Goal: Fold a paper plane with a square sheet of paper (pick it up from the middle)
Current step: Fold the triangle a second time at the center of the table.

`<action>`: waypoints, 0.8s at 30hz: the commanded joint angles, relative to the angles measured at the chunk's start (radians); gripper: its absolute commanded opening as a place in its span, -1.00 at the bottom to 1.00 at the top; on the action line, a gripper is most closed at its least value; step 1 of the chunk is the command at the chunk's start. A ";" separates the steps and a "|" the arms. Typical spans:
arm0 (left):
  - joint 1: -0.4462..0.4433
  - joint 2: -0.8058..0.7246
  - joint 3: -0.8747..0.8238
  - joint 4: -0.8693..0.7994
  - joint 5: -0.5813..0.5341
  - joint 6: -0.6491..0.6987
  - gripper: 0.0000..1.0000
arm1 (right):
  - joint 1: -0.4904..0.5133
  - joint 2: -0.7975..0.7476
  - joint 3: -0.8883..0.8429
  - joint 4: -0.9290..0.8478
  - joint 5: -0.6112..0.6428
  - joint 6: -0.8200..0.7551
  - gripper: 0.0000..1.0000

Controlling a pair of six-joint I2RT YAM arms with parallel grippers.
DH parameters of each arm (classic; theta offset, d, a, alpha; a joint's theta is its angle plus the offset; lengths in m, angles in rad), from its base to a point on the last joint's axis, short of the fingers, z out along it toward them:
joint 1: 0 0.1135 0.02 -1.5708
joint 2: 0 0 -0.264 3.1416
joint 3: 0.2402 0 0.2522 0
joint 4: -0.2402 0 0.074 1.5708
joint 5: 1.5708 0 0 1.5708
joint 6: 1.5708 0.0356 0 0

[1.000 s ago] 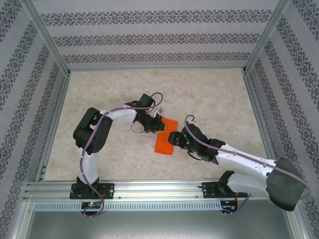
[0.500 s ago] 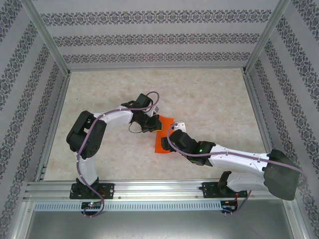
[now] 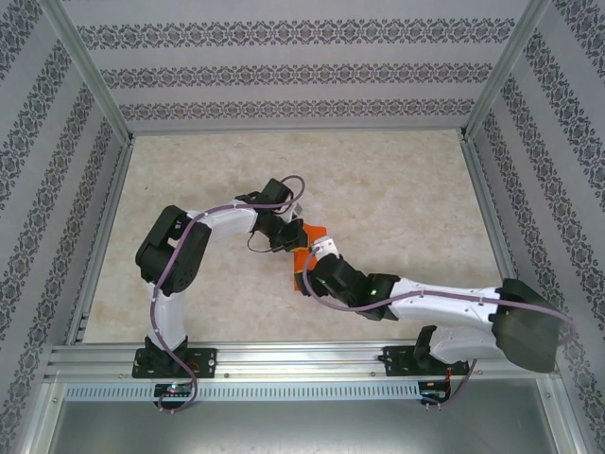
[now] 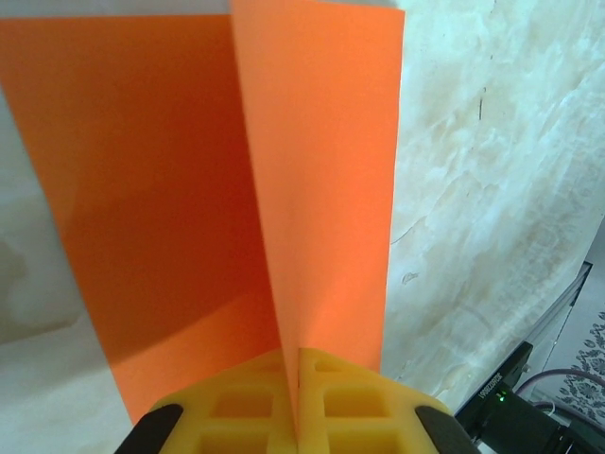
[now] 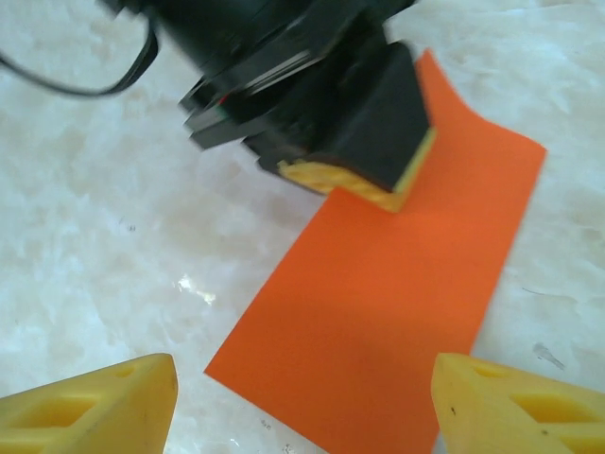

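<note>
near the middle of the pale marbled table (image 3: 397, 189), between the two wrists: the square sheet of paper (image 5: 397, 303), bright orange, plain, without any mark.

held at one edge by the left gripper (image 4: 297, 383). jaws pressed fully together, with only the thin paper between the yellow pads (image 4: 236, 411). seen from the left wrist camera as two orange panels meeting in one straight crease that runs away from the pads: the left panel darker and low against the table, the right panel brighter and standing up from the crease.

seen from the right wrist camera as a long orange strip lying on the marble, its near corner free and its far end in view past the black body of the left gripper.

just above the near part of the sheet: the right gripper (image 5: 302, 416), spread wide and holding nothing. one yellow finger (image 5: 90, 402) beside the left edge of the strip, the other beyond its right edge. not possible to tell if touching the table.

from above, only small orange patches visible around the right wrist, the rest covered by it.
</note>
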 commanded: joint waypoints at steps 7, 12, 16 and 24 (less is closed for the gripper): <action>0.009 0.001 0.036 -0.018 0.030 0.004 -0.44 | 0.113 0.174 0.124 -0.032 0.173 -0.121 0.48; 0.009 -0.005 0.038 -0.007 0.049 -0.002 -0.42 | 0.136 0.230 0.155 -0.084 0.215 -0.122 0.49; 0.009 -0.012 0.048 -0.016 0.055 0.000 -0.42 | 0.139 0.265 0.168 -0.108 0.238 -0.109 0.44; 0.010 -0.015 0.049 -0.026 0.060 0.005 -0.42 | 0.140 0.299 0.182 -0.092 0.305 -0.098 0.04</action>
